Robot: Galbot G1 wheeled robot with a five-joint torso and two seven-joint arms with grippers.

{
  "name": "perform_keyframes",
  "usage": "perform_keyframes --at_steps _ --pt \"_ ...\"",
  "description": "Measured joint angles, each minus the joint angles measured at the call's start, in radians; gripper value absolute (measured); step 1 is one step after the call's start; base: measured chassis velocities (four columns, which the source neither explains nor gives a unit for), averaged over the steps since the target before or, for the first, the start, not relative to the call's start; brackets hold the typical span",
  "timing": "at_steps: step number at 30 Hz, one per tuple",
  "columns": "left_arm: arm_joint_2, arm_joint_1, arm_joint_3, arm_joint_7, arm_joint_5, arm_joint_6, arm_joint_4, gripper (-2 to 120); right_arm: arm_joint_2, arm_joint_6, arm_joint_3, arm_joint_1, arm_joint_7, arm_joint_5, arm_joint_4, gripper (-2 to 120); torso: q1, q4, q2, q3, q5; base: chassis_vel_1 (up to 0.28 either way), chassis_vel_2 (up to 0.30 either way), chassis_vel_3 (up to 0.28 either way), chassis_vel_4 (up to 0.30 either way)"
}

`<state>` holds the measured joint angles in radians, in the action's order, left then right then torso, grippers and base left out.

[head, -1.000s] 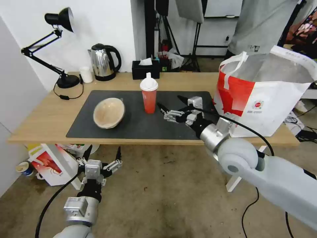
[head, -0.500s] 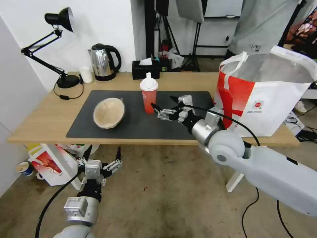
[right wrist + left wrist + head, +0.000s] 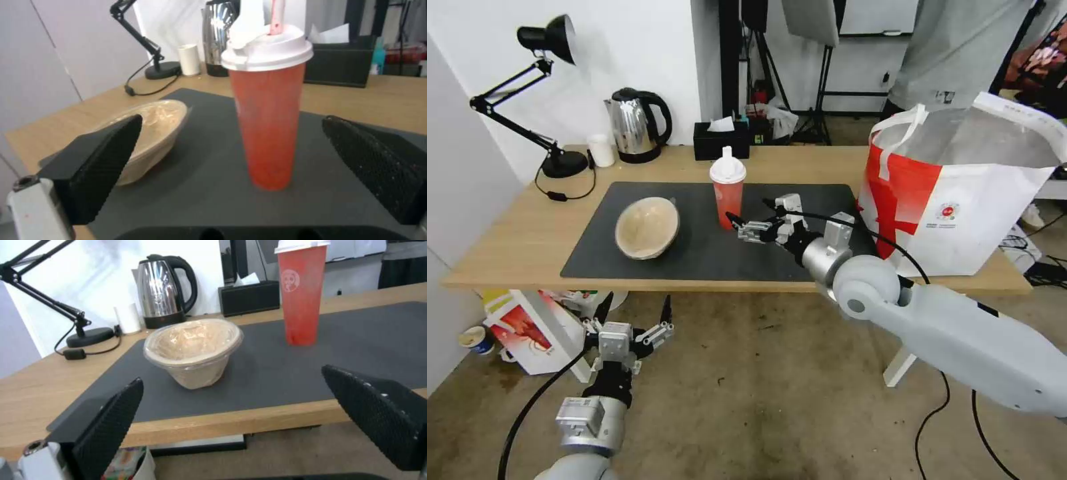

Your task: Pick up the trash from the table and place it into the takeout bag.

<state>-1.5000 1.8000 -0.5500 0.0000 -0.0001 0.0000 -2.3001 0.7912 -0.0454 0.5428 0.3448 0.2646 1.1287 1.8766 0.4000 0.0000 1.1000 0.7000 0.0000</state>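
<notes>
one red drink cup (image 3: 728,195), one beige bowl (image 3: 647,227), one big takeout bag (image 3: 960,193), one kettle (image 3: 635,125), one tissue box (image 3: 721,139), one desk lamp (image 3: 540,93), one grey mat (image 3: 707,247), two grippers.

On the table (image 3: 507,253) lies a mat (image 3: 694,250); the pulp bowl (image 3: 647,227) sits on its left part, tilted, the drink cup (image 3: 728,193) upright to the right of it. The takeout bag (image 3: 960,200) stands at the table's right end. Kettle (image 3: 635,125) and tissue box (image 3: 720,139) stand behind the mat
</notes>
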Motion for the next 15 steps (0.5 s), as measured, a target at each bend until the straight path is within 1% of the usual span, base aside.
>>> perform_keyframes --at_steps 10,13,15 --pt "0.000 0.000 0.000 0.000 0.000 0.000 0.000 100 0.032 0.002 0.006 -0.032 -0.006 -0.018 -0.067 100 0.000 -0.0002 0.000 0.000 -0.0001 0.000 0.000 0.000 0.000" --pt "0.000 0.000 0.000 0.000 0.000 0.000 0.000 100 0.061 0.003 0.018 -0.058 -0.010 -0.012 -0.103 100 0.000 0.0000 0.000 0.000 -0.0002 0.000 0.000 0.000 0.000" --pt "0.000 0.000 0.000 0.000 0.000 0.000 0.000 100 0.067 0.003 0.021 -0.061 -0.010 -0.011 -0.110 100 0.000 0.0000 0.000 0.000 0.0000 0.000 0.000 0.000 0.000"
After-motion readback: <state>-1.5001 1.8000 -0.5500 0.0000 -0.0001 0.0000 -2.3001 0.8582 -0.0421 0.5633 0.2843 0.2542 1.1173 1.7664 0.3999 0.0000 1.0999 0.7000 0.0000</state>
